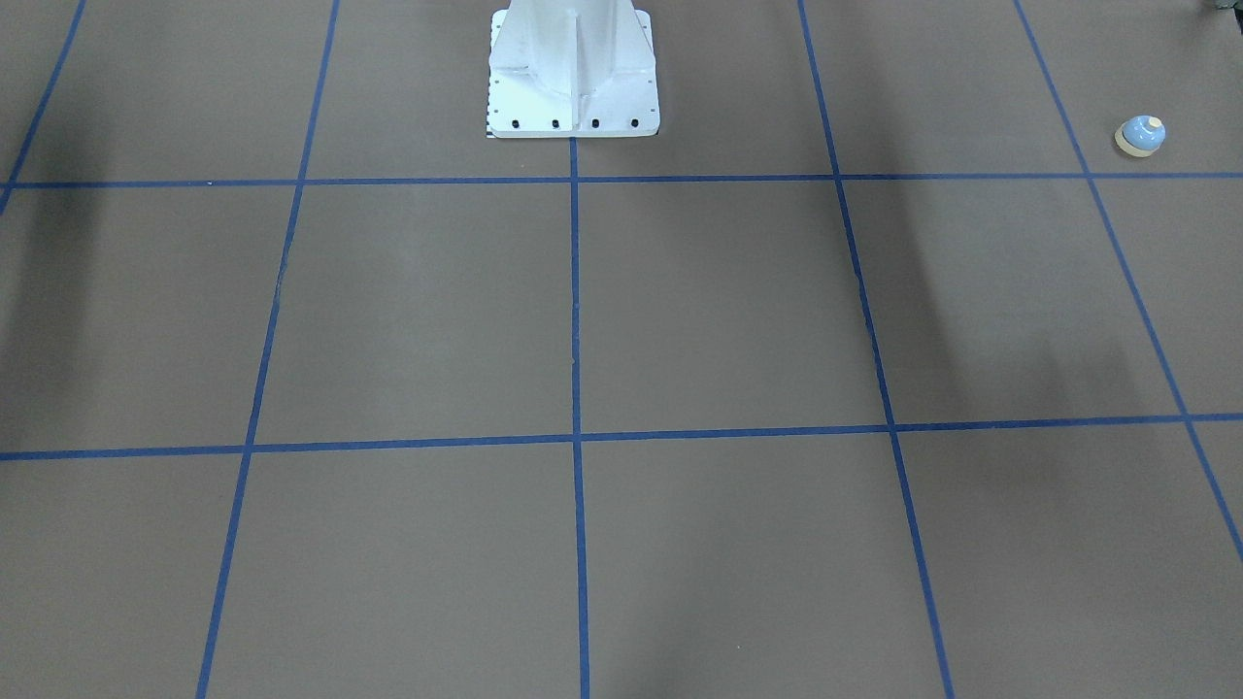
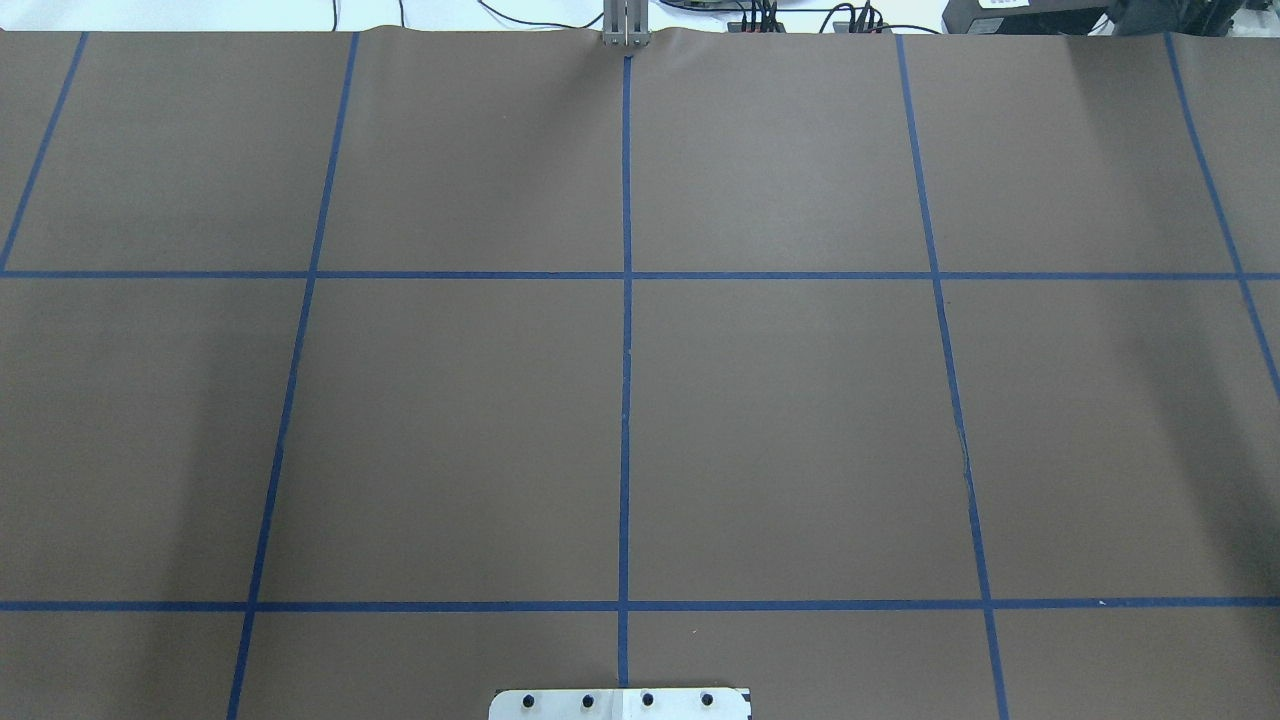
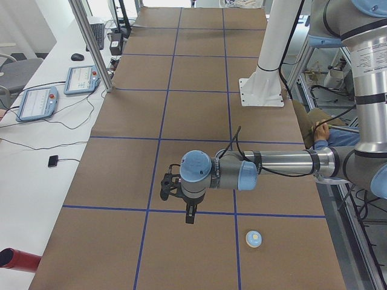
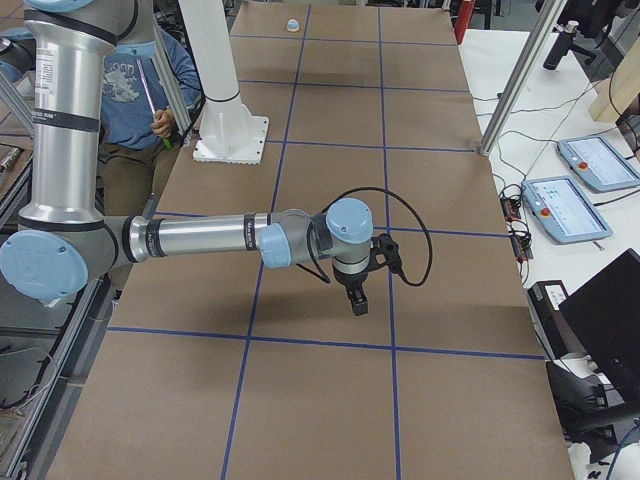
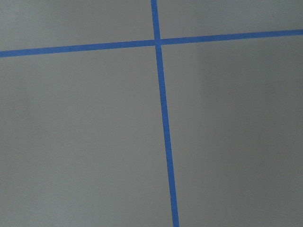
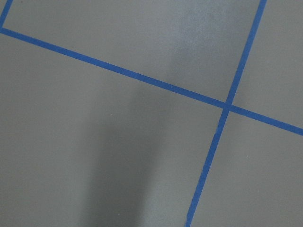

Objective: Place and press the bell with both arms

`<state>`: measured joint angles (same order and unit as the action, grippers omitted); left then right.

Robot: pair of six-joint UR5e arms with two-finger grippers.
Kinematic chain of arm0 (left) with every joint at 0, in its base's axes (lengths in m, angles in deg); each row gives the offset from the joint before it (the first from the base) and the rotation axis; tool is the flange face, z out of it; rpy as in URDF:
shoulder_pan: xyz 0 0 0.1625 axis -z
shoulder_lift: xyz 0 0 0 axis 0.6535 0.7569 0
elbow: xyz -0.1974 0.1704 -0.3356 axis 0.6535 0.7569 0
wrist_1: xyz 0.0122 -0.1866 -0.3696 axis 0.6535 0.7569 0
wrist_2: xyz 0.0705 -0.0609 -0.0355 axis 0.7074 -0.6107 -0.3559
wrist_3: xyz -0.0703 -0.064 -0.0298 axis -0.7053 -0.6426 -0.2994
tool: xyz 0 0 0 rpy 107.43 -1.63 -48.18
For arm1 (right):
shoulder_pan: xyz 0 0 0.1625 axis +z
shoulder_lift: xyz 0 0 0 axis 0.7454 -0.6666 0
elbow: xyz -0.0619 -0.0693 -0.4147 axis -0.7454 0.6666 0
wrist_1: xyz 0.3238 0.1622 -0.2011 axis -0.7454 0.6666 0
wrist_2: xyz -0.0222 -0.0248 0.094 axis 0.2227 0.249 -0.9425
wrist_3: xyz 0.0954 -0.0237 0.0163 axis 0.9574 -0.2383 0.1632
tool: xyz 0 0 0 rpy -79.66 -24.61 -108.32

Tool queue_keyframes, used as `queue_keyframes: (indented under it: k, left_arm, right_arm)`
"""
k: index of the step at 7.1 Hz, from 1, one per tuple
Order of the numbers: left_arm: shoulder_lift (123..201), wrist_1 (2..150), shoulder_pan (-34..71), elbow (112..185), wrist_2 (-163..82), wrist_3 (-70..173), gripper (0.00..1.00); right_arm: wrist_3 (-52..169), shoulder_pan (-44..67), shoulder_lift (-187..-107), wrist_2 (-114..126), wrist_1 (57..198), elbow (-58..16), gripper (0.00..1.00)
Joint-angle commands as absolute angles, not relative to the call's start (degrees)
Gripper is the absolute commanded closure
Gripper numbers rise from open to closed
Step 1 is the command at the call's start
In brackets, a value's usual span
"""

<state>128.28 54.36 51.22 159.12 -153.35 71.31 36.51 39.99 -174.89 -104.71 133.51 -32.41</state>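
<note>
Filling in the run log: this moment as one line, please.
bell: upright on table, ungrasped | left gripper: above table, apart from bell, jaws unclear | right gripper: above table, jaws unclear

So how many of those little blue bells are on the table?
1. The bell sits on the table, near its end on the robot's left. No other shows.

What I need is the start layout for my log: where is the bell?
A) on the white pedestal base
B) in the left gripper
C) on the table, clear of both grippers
C: the bell stands on the table near the robot's left end, apart from the left gripper.
</note>
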Motion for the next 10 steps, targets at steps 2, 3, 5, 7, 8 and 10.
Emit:
queue_keyframes:
  k: [2, 3, 5, 7, 8, 10]
  left_arm:
    - [128.08, 54.53, 51.22, 159.79, -150.43, 71.39, 0.00]
    - [127.30, 54.71, 51.22, 160.13, -150.52, 71.48, 0.00]
    - [126.16, 54.80, 51.22, 160.22, -151.56, 71.57, 0.00]
    - [125.62, 54.28, 51.13, 159.35, -158.05, 70.96, 0.00]
    - [125.01, 54.62, 50.00, 159.17, -158.60, 68.87, 0.00]
    - [125.00, 55.33, 42.91, 156.01, -158.08, 63.51, 0.00]
  right_arm:
    - [36.53, 41.54, -175.98, -104.52, 133.68, -32.19, 0.00]
    - [36.44, 41.45, -176.07, -104.52, 133.51, -32.02, 0.00]
    - [36.53, 41.45, -176.07, -105.75, 133.07, -32.10, 0.00]
    - [36.27, 38.06, -175.38, -105.31, 132.98, -30.96, 0.00]
    - [36.09, 37.76, -175.63, -105.40, 132.98, -30.87, 0.00]
    - [36.35, 36.10, -175.55, -107.14, 131.93, -31.40, 0.00]
